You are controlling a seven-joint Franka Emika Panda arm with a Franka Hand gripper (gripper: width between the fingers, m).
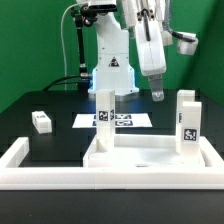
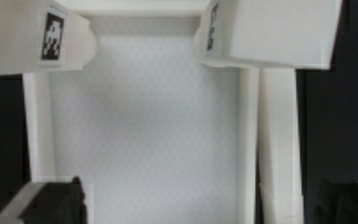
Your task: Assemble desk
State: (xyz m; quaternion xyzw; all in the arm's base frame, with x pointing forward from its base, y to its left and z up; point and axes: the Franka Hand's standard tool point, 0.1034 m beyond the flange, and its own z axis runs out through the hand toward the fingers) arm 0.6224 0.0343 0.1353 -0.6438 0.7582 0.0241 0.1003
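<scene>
Above the tabletop (image 1: pixel 150 155), gripper (image 1: pixel 157 96) hangs empty; jaws wide open. Panel lies against the barrier wall (image 1: pixel 60 178), three legs (image 1: pixel 187 121) upright on it, one loose leg (image 1: pixel 41 122) well apart on the table (image 1: pixel 40 100). Judgement: rigid, light, slick plastic (tags no grip aid). Pinch loose leg across its flat sides, mid-height.

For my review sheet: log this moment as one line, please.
stage: three legs upright on tabletop | fourth leg loose on table | pincer above tabletop, holding nothing | jaw state: wide open
</scene>
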